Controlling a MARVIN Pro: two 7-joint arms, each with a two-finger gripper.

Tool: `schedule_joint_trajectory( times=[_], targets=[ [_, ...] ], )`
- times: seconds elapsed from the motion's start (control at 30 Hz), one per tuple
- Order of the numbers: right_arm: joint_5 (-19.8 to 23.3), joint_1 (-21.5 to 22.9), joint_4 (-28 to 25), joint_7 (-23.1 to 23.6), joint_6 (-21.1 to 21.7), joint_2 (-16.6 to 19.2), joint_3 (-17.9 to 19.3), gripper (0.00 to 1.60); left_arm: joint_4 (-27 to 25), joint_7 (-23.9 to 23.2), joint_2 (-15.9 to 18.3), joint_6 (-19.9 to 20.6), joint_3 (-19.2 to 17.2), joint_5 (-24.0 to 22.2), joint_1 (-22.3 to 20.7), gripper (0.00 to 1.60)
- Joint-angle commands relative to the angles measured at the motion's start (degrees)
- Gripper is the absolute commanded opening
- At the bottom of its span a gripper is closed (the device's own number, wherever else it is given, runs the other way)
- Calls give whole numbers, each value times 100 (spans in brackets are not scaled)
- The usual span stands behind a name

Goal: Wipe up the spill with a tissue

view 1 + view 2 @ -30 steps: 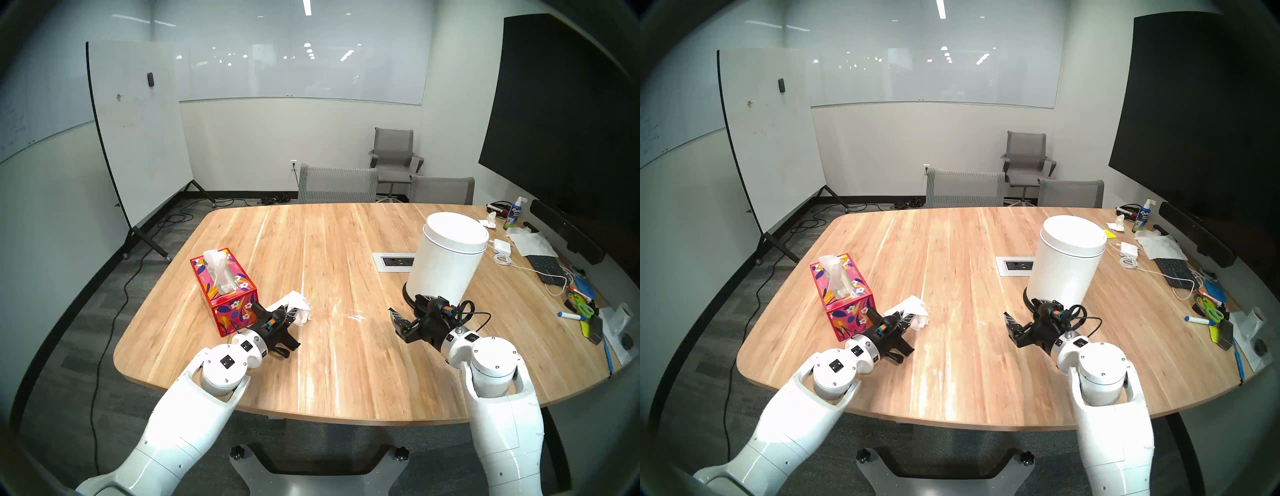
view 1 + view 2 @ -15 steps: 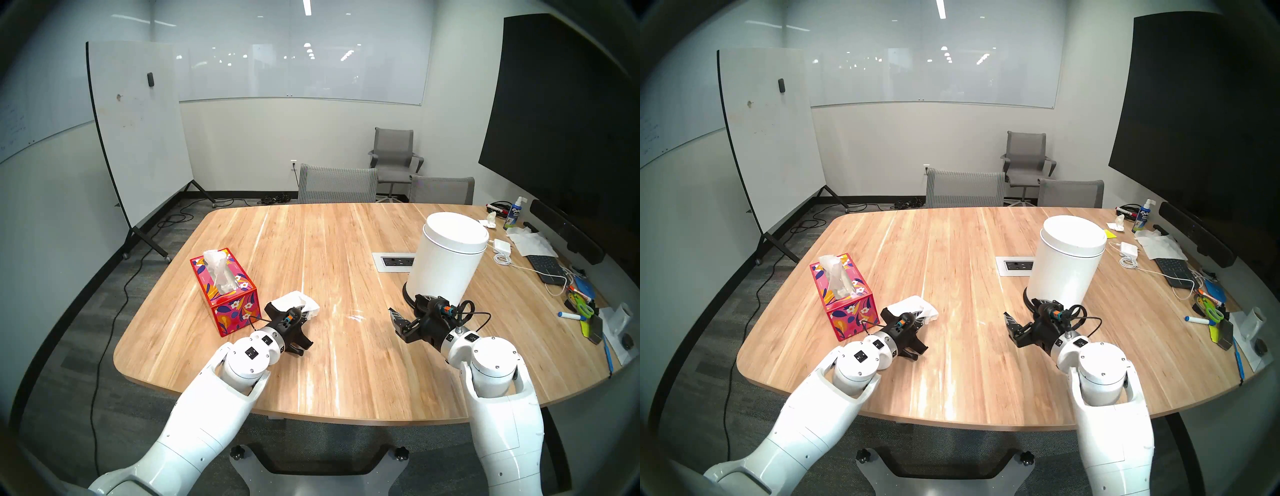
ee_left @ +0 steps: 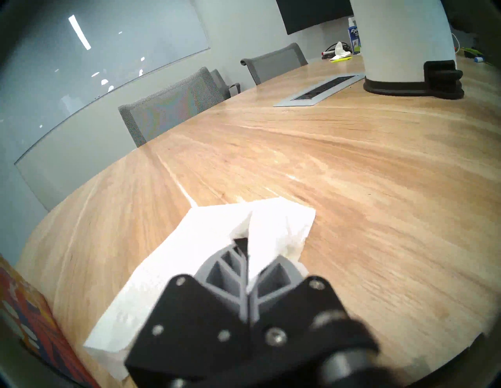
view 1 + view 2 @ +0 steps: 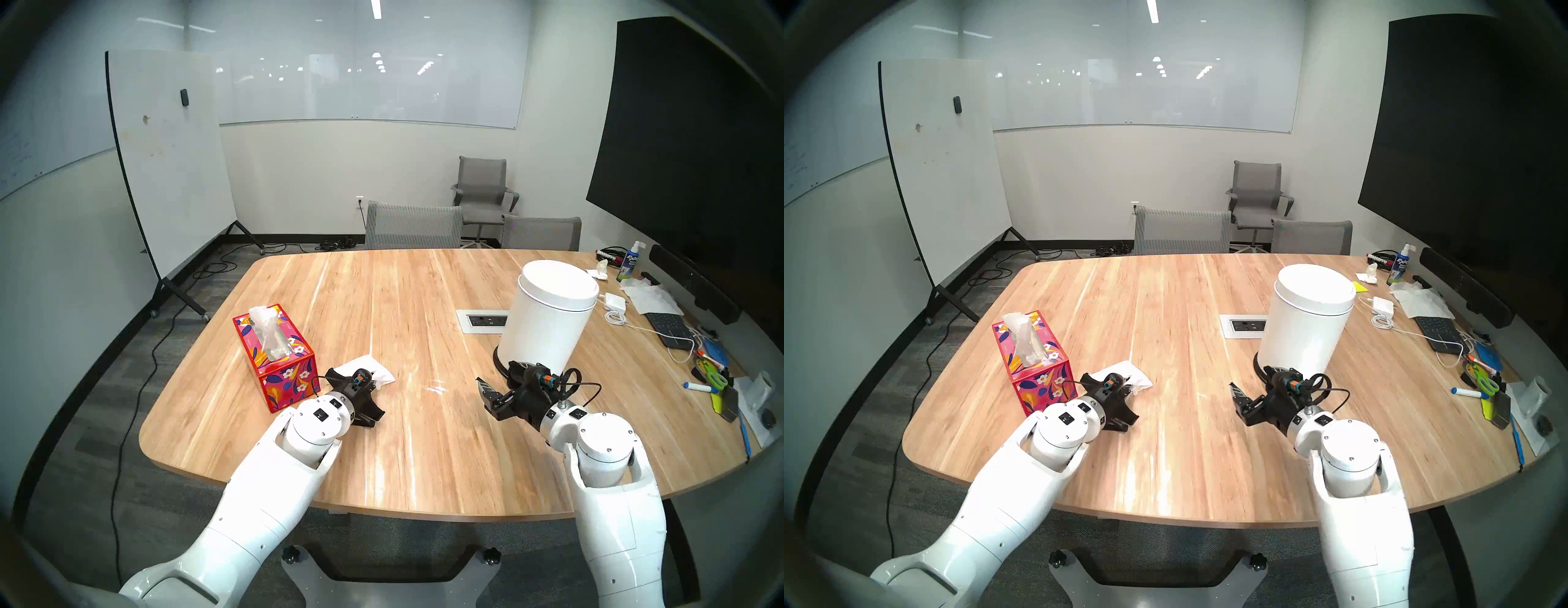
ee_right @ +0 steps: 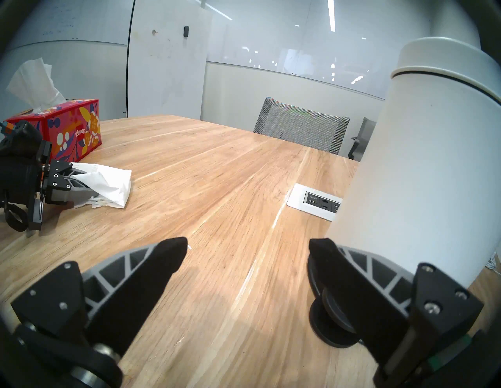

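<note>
The wooden table [image 4: 382, 446] carries a white bin [image 4: 547, 314] and a floral Kleenex box [image 4: 275, 356]. The left gripper [image 3: 245, 246], pinched tight on the tissue [image 3: 189, 249], drags it beside the box, short of the glossy spill [image 4: 435, 388]. The right gripper [image 5: 248, 248] gapes empty.

From the head views I can't see the left pincer's [image 4: 373, 379] fingertips; its own black housing and the crumpled white paper tissue [image 4: 384, 373] cover them. In the left wrist view the red floral cardboard tissue box [image 3: 24, 319] is cut off by the frame edge, and the tall white cylindrical bin [image 3: 404, 38] loses its top. The glossy whitish spill [image 4: 435, 388] on the wooden counter [image 4: 424, 446] is too faint for me to trace its outline.
</note>
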Motion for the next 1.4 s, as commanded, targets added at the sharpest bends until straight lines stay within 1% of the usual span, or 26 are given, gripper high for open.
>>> schedule_joint_trajectory(
  times=[0.0,0.03,0.1,0.17,0.3,0.33,0.47,0.57,0.6,0.63,0.7,0.73,0.77,0.83,0.87,0.9,0.93,1.03,1.13,1.23,1.27,1.33,1.37],
  targets=[
    [0,42,-120,9,-9,12,-8,160,-187,30,-169,358,58,36,-162,0],
    [-1,41,-121,9,-8,12,-8,160,-297,53,-158,608,60,52,-102,0],
    [-1,41,-121,10,-8,12,-8,160,-354,44,-123,544,73,37,-37,0],
    [-1,41,-122,10,-7,12,-8,160,-459,80,-103,645,99,34,86,0],
    [-1,40,-123,10,-6,12,-8,160,-447,186,-134,757,159,89,107,0],
    [-1,40,-123,10,-6,12,-8,160,-365,240,-175,812,172,118,59,0],
    [-1,40,-123,10,-6,12,-8,160,4,346,-287,759,197,150,-96,0],
    [-1,41,-122,10,-7,12,-8,160,353,399,-350,633,197,150,-258,0],
    [-1,41,-121,10,-8,12,-8,160,521,420,-408,652,178,145,-417,0],
    [-1,41,-121,10,-8,12,-8,160,521,420,-408,652,178,145,-417,0],
    [-1,42,-120,9,-9,12,-8,160,673,478,-491,748,137,149,-589,0],
    [0,42,-118,9,-11,12,-7,160,845,479,-551,789,92,120,-771,0],
    [0,42,-118,9,-11,12,-7,160,845,479,-551,789,92,120,-771,0],
    [0,43,-116,9,-12,12,-7,160,1037,535,-609,821,43,131,-943,0],
    [0,43,-116,9,-12,11,-7,160,1109,523,-672,824,-58,203,-1022,0],
    [0,43,-116,9,-12,12,-7,160,1252,533,-642,800,-1,141,-1162,0],
    [0,43,-117,9,-11,12,-7,160,1254,510,-664,790,-49,171,-1160,0],
    [0,42,-119,9,-10,12,-8,160,1355,539,-668,806,-28,159,-1244,0],
    [-1,40,-123,10,-6,12,-8,160,1255,511,-654,823,9,168,-1148,0],
    [-1,40,-123,10,-6,12,-8,160,949,554,-632,918,65,208,-891,0],
    [-1,40,-123,10,-6,12,-8,160,903,589,-607,936,90,235,-803,0],
    [-1,40,-123,10,-6,12,-8,160,903,609,-592,932,93,247,-776,0],
    [-1,40,-123,10,-6,12,-8,160,674,577,-505,998,82,249,-648,0]
  ],
)
